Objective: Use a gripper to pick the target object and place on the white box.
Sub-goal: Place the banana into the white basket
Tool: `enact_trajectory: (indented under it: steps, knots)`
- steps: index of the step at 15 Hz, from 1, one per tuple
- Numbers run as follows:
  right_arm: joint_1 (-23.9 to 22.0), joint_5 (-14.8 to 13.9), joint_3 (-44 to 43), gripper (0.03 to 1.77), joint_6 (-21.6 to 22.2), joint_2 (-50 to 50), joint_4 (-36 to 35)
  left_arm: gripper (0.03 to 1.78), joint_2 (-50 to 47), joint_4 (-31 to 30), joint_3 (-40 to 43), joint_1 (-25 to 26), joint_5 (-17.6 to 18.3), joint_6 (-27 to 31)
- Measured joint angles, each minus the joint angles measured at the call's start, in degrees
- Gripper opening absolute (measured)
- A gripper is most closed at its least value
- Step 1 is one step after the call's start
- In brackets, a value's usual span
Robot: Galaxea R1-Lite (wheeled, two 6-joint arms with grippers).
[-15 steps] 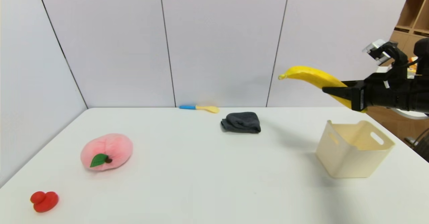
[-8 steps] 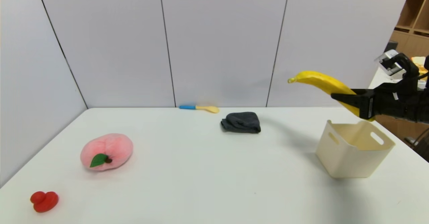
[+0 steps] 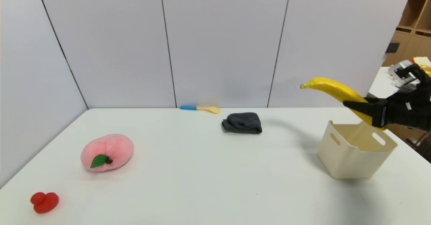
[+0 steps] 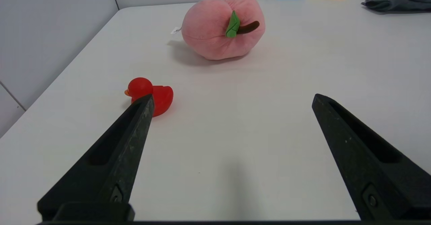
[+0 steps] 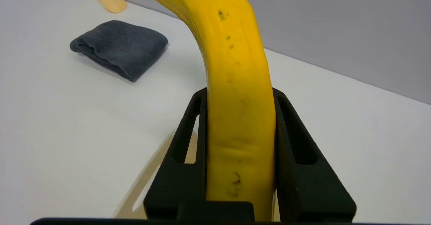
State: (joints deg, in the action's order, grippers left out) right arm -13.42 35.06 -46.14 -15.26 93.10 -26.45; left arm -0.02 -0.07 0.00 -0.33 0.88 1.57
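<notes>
Yellow and long, the banana (image 3: 331,89) is hanging in the air above the white box (image 3: 350,159), its lower end dipping toward the box's open top near the far wall while its stem tip is pointing up and away to the left of the box. The right gripper (image 3: 353,105) is pinching the banana's lower part, its two black fingers (image 5: 181,151) pressing flat against either side of the fruit, as the right wrist view is showing; a cream edge of the box is peeking out just beneath them. The box is sitting on the white table (image 3: 202,171), well apart from the other things. Left of the box and farther back, a folded dark grey cloth (image 3: 242,123) is lying, and beyond it, against the wall, a small spoon with a blue handle (image 3: 200,108). Far to the left of the box a pink plush peach (image 3: 107,152) is resting, with a red toy duck (image 3: 44,202) nearer the robot. The left gripper (image 4: 232,98) is hovering above the table, nearer the robot than that duck, its jaws standing wide apart with nothing between them.
</notes>
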Motion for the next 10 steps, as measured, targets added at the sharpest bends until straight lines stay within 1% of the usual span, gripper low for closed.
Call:
enact_trajectory:
  steps: [4, 7, 10]
  knots:
    - [-0.9, 0.4, 1.4, 0.56, 1.2, 0.2, -0.4, 1.69, 0.0, 0.0, 0.0, 0.0, 0.0, 0.0]
    - [-1.2, 1.4, 2.1, 0.56, 1.8, 0.0, -0.4, 1.69, 0.0, 0.0, 0.0, 0.0, 0.0, 0.0]
    - [-1.3, 1.4, 2.2, 0.56, 2.2, -0.5, -0.4, 1.69, 0.0, 0.0, 0.0, 0.0, 0.0, 0.0]
